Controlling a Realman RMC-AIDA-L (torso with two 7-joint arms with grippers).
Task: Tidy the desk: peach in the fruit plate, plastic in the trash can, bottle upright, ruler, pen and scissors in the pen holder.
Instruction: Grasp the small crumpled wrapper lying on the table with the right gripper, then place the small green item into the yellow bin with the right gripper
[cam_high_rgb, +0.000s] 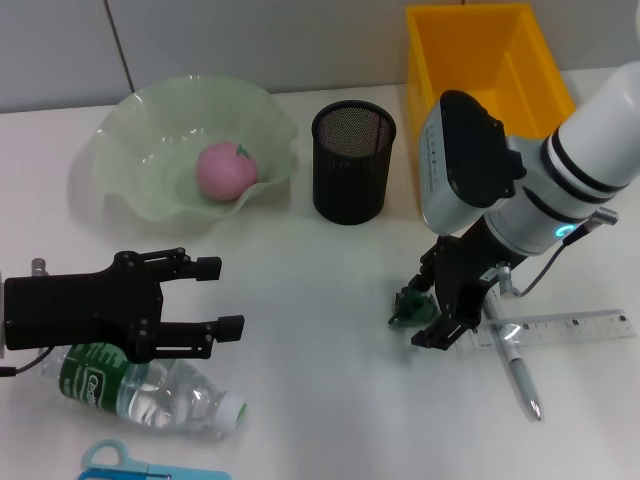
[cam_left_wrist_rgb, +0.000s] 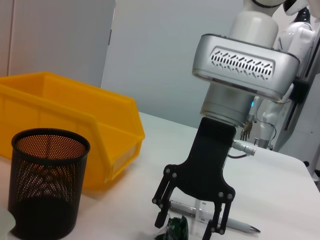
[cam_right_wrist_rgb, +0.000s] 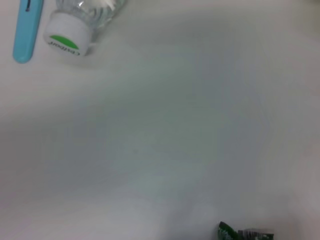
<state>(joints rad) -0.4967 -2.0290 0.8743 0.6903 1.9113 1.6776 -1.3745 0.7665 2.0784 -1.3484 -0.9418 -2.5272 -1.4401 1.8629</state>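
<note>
The pink peach (cam_high_rgb: 225, 170) lies in the pale green fruit plate (cam_high_rgb: 130, 150) at the back left. A crumpled green plastic wrapper (cam_high_rgb: 410, 303) (cam_left_wrist_rgb: 175, 229) (cam_right_wrist_rgb: 237, 233) lies on the table, and my right gripper (cam_high_rgb: 413, 328) (cam_left_wrist_rgb: 189, 225) stands open right over it, fingers on either side. Just right of it are the clear ruler (cam_high_rgb: 575, 327) and the pen (cam_high_rgb: 517, 367). The bottle (cam_high_rgb: 150, 385) lies on its side at the front left, white cap (cam_right_wrist_rgb: 65, 37) on. My left gripper (cam_high_rgb: 222, 297) hangs open just above it. The blue scissors (cam_high_rgb: 120, 462) lie at the front edge.
The black mesh pen holder (cam_high_rgb: 353, 160) (cam_left_wrist_rgb: 45, 185) stands at the back centre. Behind the right arm is the yellow bin (cam_high_rgb: 480, 70) (cam_left_wrist_rgb: 75, 125). Bare white table lies between the two grippers.
</note>
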